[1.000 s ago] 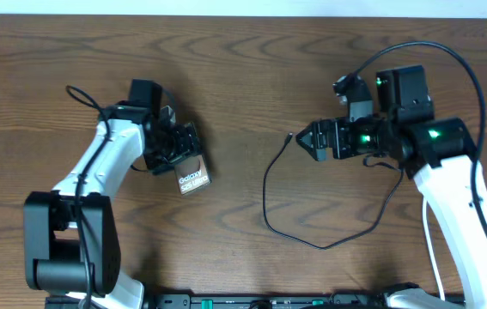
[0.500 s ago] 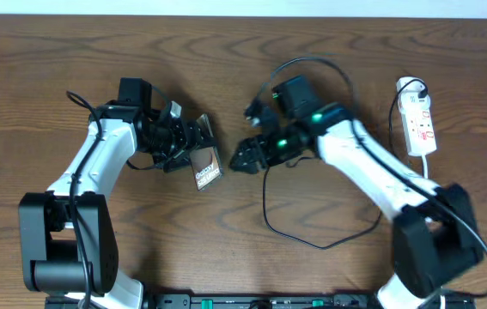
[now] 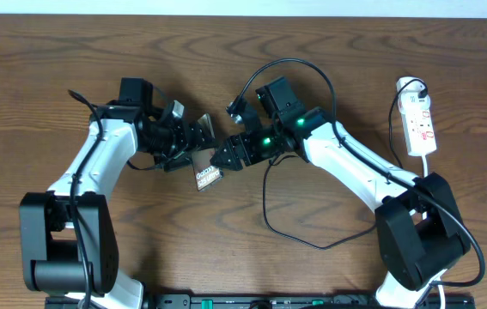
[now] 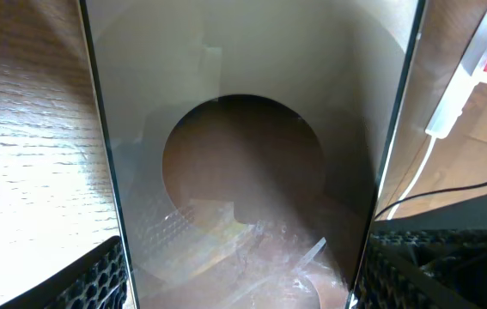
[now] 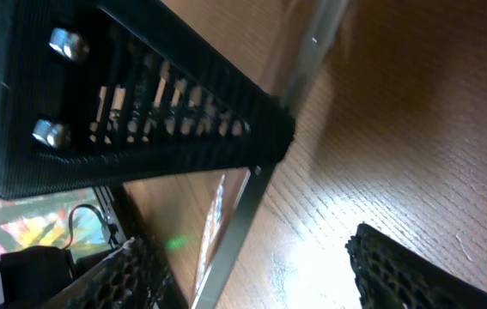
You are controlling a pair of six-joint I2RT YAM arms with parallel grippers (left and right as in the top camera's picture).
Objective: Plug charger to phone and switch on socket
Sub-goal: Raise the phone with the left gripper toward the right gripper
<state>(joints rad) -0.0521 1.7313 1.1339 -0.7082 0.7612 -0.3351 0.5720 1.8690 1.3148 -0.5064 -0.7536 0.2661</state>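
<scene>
Surface findings: wood, glass, metal, plastic.
The table [image 3: 71, 51] is brown wood-grain, smooth with a low sheen. The phone [image 4: 243, 129] has a glossy, reflective glass face and a bright metal edge. The pads [image 4: 97, 279] of the left gripper [image 3: 198, 142] are matt black with a honeycomb texture. The socket [image 3: 420, 124] is smooth white plastic. The charger [image 3: 265, 210] cable is matt black.

A robotics lab bench, and a working one. Two white-and-black machines, the left arm [image 3: 97, 163] and the right arm [image 3: 355, 167], rise from black bases at the near edge of a plain wood-grain surface [image 3: 226, 51]. A green status light [image 3: 266, 142] glows on the right one, and black cables loop off both. A white socket [image 3: 420, 124] strip lies far right, and a black equipment rail [image 3: 252, 302] with green fittings runs along the bottom.
</scene>
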